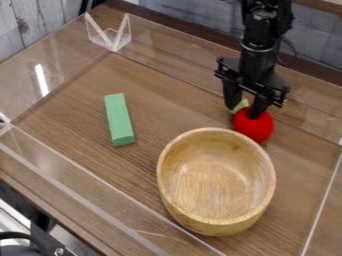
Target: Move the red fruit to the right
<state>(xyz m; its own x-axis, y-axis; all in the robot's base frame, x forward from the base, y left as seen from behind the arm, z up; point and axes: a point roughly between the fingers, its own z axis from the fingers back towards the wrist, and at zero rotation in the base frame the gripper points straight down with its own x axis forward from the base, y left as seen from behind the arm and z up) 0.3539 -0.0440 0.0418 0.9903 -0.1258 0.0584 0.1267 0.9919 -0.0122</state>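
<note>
1. Gripper point(254, 103): low over the far side of the red fruit point(254, 125). Dark fingers stand out from one another; from here I can tell that they are spread. No firm hold on the fruit can be made out.

2. Red fruit: right half of the table point(60, 120), just beyond the bowl's far rim, leafy top toward the left. Matte and roundish, so likely to roll. A touch low on one side, or a grip off its middle, could squeeze it out sideways.

3. Arm point(265, 25): reaches in from the far side and hides part of the contact. If the fingers are merely resting on the fruit, a sweep right could slide over its top and leave it behind.

4. Wooden bowl point(217, 182): close on the near side. A fruit nudged nearward would probably knock the rim; a low, wide swing of the fingers might catch it too.

5. Green block point(119, 119): well apart, to the left. Small risk, unless the fruit gets pushed the wrong way.
</note>
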